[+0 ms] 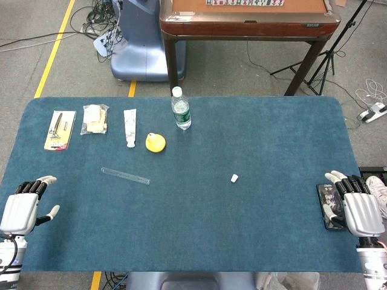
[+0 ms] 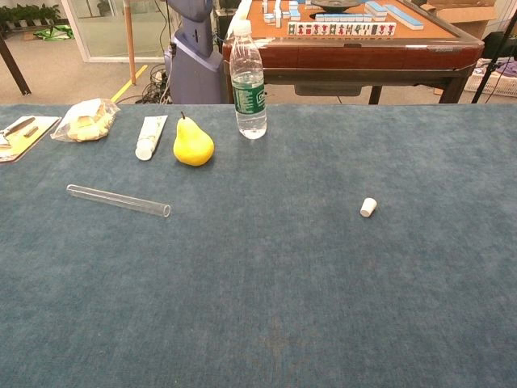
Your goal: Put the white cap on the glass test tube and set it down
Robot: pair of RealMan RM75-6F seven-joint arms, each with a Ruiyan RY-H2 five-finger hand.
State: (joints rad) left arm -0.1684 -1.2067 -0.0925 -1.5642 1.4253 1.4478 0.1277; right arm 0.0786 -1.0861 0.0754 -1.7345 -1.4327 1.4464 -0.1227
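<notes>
At the near edge of the blue tabletop (image 1: 193,241) both hands are at the corners and show in the head view only. The left hand (image 1: 23,205) hovers at the near left corner, fingers (image 1: 37,184) loosely spread and pointing away across the cloth, thumb out to the side, holding nothing. The right hand (image 1: 358,204) is at the near right corner, fingers apart and empty too, partly hiding a dark phone (image 1: 329,206) at the tabletop's right edge; whether they touch it I cannot tell.

Farther in, the glass test tube (image 2: 119,200) lies flat on the left half of the cloth, running slantwise with its open end toward the right and nearer side. The white cap (image 2: 368,207) stands on its own right of centre, well apart from the tube and from both hands.

Beyond the tube a row of things runs along the far left side: a carded tool in its pack (image 1: 59,129) at the far left, then a clear bag with pale contents (image 2: 86,119), a white tube of paste (image 2: 150,136), and a yellow pear (image 2: 193,144). Just right of the pear and a little farther back a plastic water bottle (image 2: 248,81) stands upright, green label, white lid.

Off the tabletop, on the floor past its far edge, stands a brown wooden table (image 1: 248,21) with tiles on top.
</notes>
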